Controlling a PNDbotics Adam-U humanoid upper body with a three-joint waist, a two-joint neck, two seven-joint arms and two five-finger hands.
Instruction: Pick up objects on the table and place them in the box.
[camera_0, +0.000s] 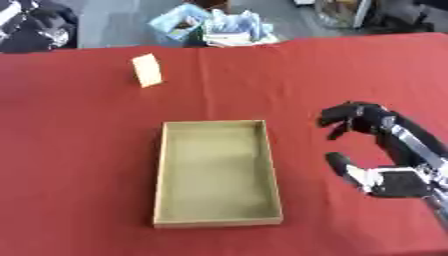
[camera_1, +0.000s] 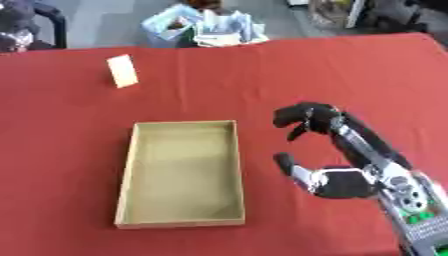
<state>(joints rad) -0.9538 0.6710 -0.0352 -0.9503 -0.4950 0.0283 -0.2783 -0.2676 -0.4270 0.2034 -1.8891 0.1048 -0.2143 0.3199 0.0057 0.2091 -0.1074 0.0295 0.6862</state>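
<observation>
A shallow cardboard box (camera_0: 160, 172) lies open in the middle of the red table (camera_0: 79, 150), and nothing shows inside it. A small cream block (camera_0: 147, 70) stands on the cloth at the far left, well away from the box. My right hand (camera_1: 341, 182) hovers just right of the box, reaching in from the lower right. Its fingers (camera_0: 350, 116) arch forward in a loose curve and the thumb (camera_0: 337, 162) points toward the box's right wall. Only red cloth shows in the wide gap between them. The left hand is partly in sight at the top left corner.
Beyond the table's far edge sits a heap of pale blue and white bags and papers (camera_0: 210, 27). A dark shape (camera_0: 35, 25) fills the top left corner. Red cloth stretches around the box on every side.
</observation>
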